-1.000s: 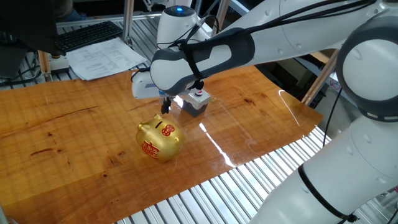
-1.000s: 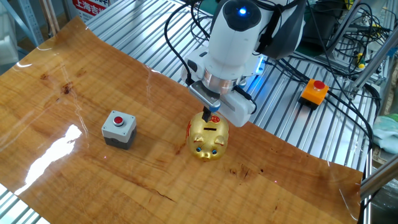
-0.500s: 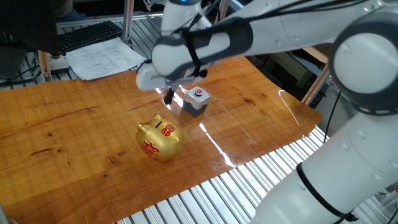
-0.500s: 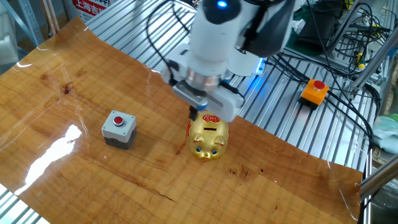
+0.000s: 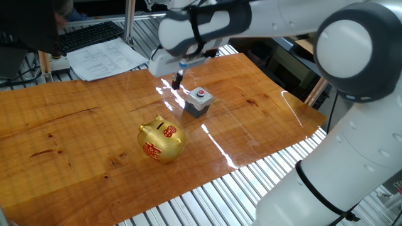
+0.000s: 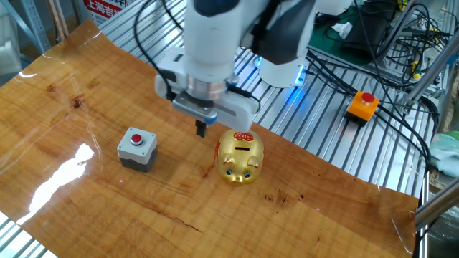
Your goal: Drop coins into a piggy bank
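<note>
The piggy bank (image 5: 161, 141) stands upright on the wooden table (image 5: 75, 138), its red-marked slot facing up, and the grey button box (image 5: 198, 102) sits near it on the board. The gripper (image 5: 177, 81) hangs in the air between the pig and the button box, raised clear of both and touching neither; in the other fixed view it (image 6: 201, 129) shows just beside the pig's back end, on the side toward the button box (image 6: 138, 148). Its fingertips look pressed close together, with nothing red visible between them, though the tips are too small to rule out a thin disc. No loose coins can be made out anywhere around the pig. The step in hand looks like the retreat after a drop over the slot, so the next move probably calls for reaching for another coin and then lining it up edge-on above the narrow slot. Compared with a second ago, the gripper has left its place directly over the pig's top and has lifted away toward the button box, while the pig and the box have not shifted.
</note>
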Tool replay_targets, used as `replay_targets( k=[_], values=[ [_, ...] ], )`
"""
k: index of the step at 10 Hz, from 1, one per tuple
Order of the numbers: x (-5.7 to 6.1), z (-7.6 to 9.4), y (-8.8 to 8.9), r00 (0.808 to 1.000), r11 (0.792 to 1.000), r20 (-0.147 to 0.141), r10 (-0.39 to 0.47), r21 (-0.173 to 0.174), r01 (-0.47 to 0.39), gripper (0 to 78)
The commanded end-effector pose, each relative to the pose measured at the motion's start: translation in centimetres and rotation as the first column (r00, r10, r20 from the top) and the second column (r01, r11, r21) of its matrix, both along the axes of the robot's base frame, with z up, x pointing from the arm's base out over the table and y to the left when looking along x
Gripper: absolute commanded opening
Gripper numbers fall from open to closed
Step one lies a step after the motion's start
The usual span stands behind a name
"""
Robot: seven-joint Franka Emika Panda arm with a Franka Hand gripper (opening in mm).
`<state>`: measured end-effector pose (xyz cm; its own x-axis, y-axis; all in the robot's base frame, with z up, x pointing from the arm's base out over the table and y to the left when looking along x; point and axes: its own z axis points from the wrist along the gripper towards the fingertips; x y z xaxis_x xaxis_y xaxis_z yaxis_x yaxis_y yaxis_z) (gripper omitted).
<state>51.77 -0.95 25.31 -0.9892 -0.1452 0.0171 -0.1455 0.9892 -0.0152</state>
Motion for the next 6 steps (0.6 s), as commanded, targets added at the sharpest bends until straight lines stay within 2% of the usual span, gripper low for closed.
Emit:
replay_targets(
  k=[1,3,6],
  values=[
    [0.32,0.39,-0.23,1.000,0.999,0.002,0.028,0.022,-0.028,1.4],
    [0.45,0.45,-0.24,0.999,0.999,0.003,0.036,0.036,-0.036,1.4],
    [0.45,0.45,-0.24,1.000,0.999,0.002,0.026,0.035,-0.026,1.4]
  ],
)
